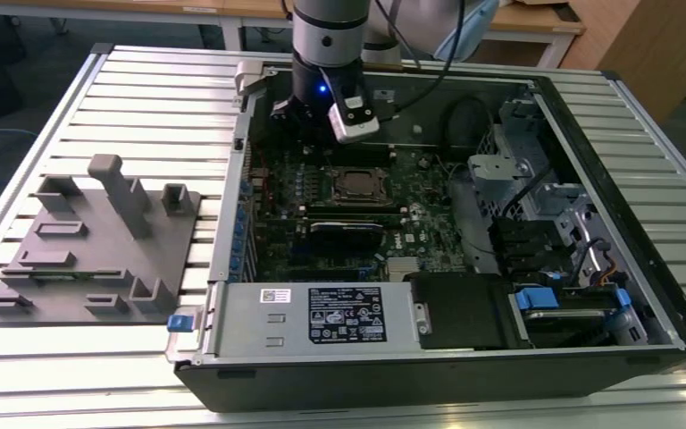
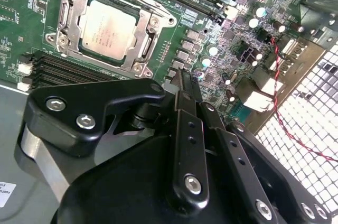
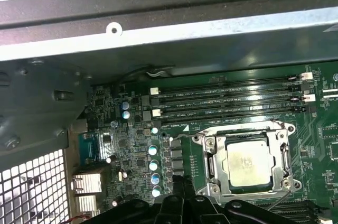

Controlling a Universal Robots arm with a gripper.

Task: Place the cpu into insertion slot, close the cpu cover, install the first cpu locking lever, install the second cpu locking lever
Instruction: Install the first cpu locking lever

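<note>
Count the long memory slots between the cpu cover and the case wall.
4 memory slots in the first wrist view, side by side, between the cpu cover and the case wall. More on the cover's other side are partly hidden.

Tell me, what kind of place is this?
Probably a robot lab or workshop: an open computer case sits on a slatted metal table, a robot arm reaches into it, and wooden desks stand behind.
</note>
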